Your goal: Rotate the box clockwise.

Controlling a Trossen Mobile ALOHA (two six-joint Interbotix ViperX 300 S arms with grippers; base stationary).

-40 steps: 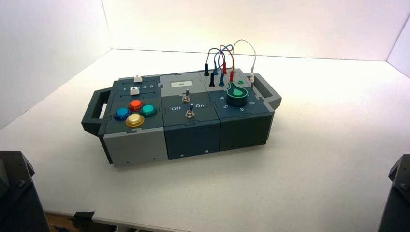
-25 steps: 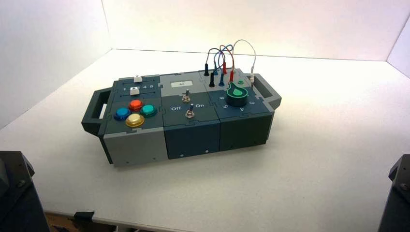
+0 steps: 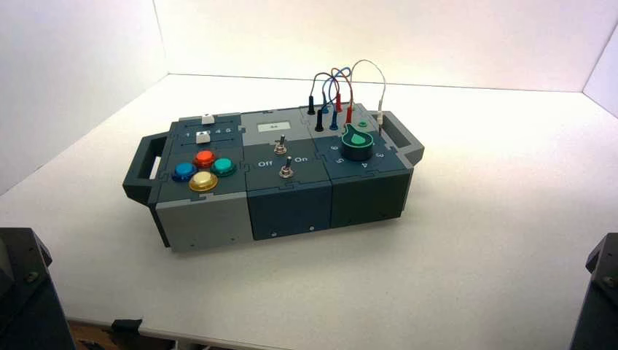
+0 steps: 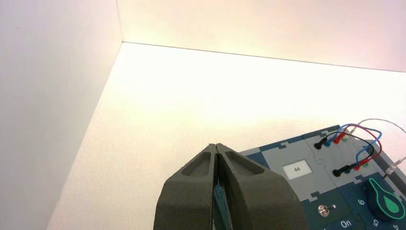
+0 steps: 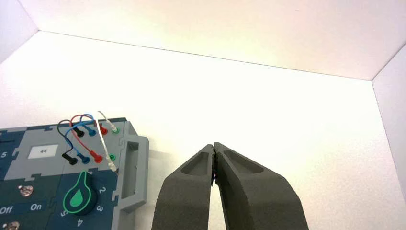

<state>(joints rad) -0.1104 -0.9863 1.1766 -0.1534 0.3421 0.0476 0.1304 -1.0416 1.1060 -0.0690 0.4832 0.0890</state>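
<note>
The box [image 3: 291, 208] sits on the white table, dark teal and grey, its right end turned slightly away from me, with a handle at each end [image 3: 142, 164] [image 3: 402, 138]. Four round coloured buttons [image 3: 203, 170], two toggle switches [image 3: 284, 162], a green knob [image 3: 357, 140] and looped wires [image 3: 342, 84] are on top. My left gripper [image 4: 217, 145] is shut and empty, held back from the box's left part. My right gripper [image 5: 213, 144] is shut and empty, off to the right of the box's right handle [image 5: 130, 172]. Only the arm bases [image 3: 22, 292] [image 3: 597, 292] show in the high view.
White walls enclose the table at the left, back and right. The table's front edge [image 3: 218, 337] runs just ahead of the arm bases. A small display reading 44 [image 4: 297, 168] sits on the box's grey module.
</note>
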